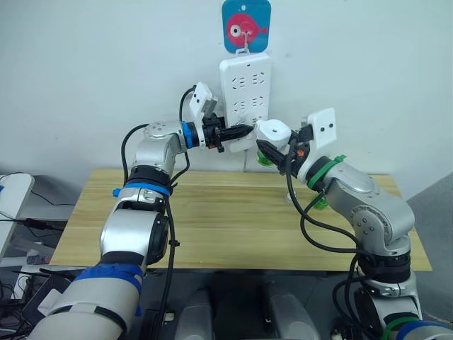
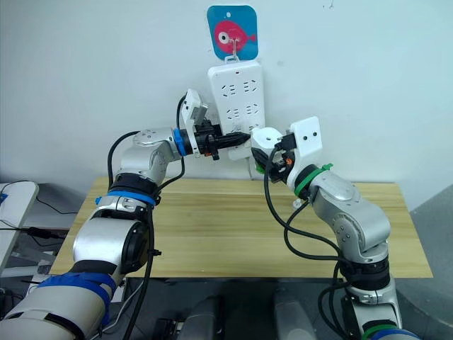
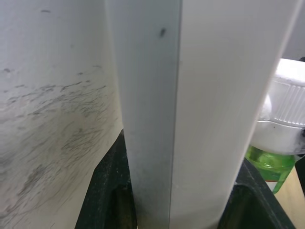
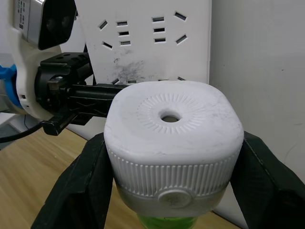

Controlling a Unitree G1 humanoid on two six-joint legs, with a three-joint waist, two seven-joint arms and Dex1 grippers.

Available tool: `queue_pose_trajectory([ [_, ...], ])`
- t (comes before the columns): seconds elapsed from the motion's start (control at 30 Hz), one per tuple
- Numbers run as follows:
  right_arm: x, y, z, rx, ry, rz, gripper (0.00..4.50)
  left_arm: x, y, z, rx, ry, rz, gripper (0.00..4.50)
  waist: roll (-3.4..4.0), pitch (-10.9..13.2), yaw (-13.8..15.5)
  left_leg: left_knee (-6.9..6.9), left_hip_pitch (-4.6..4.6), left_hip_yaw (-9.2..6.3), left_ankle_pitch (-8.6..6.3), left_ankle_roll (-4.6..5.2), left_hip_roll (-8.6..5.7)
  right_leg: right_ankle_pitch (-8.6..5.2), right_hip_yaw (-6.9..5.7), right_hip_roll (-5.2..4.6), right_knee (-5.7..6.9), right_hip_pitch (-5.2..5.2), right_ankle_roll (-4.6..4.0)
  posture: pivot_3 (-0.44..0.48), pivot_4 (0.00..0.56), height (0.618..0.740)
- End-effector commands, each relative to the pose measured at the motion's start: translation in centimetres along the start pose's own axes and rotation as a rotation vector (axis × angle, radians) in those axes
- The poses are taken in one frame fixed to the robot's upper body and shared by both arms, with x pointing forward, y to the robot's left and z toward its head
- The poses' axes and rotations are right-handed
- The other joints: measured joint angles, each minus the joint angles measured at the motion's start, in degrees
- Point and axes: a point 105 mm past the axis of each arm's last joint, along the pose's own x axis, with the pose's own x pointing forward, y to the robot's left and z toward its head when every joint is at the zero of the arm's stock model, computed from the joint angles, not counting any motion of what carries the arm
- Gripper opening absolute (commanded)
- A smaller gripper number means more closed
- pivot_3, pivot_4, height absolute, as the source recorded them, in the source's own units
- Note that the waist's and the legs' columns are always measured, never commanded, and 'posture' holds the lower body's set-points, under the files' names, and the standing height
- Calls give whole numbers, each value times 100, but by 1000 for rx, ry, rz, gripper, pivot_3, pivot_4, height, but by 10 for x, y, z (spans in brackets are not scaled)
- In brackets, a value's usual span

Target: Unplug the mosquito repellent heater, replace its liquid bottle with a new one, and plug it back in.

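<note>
Right gripper: clamped on mosquito repellent heater, just off the power strip at 5 o'clock. Left gripper: pinching strip's lower edge. Advise steady bracing, straight pull.

bright even indoor light, soft shadows on wall; left wrist close-up blurred.
</note>
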Motion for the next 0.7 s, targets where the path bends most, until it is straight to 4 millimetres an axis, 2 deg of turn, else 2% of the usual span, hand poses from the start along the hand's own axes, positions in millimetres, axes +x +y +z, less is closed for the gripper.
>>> queue_pose_trajectory([
  [0.03, 6, 16, 23, -63, -63, 30, 3012, 16, -15, 16, 66, -49, -82, 1388, 0, 0, -2, 2, 0, 1, 0, 0, 0, 0, 1, 0, 5, -2, 0, -114, 157, 740],
  [0.17, 11, 24, 18, -111, -45, 54, 3012, 20, -15, 17, 68, -60, -73, 1388, 0, 0, -6, 5, -1, 4, 0, 0, -1, 0, 3, 0, 17, -9, 0, -114, 157, 740],
  [0.37, 23, 23, 17, 87, -83, -17, 3012, 24, -19, 17, 64, -70, -81, 1388, 0, 0, -37, 16, -4, 8, 0, 0, 0, -1, 8, 3, 41, -21, -1, -116, 152, 740],
  [0.53, 28, 18, 14, -26, -75, -40, 3012, 25, -20, 17, 65, -74, -87, 1388, 0, 0, -73, 35, -4, 13, 0, 0, -1, -1, 14, 4, 53, -21, -1, -110, 150, 740],
  [0.67, 29, 15, 16, -37, -87, -45, 3012, 23, -20, 17, 69, -74, -86, 1388, 0, 0, -98, 35, -3, 12, 0, 0, -1, -1, 13, 8, 54, -21, -1, -106, 148, 740],
  [0.7, 28, 14, 16, -40, -87, -46, 3012, 22, -20, 17, 70, -75, -85, 1728, 0, 0, -101, 35, -3, 12, 0, 0, 0, -1, 13, 8, 55, -21, -1, -106, 147, 740],
])
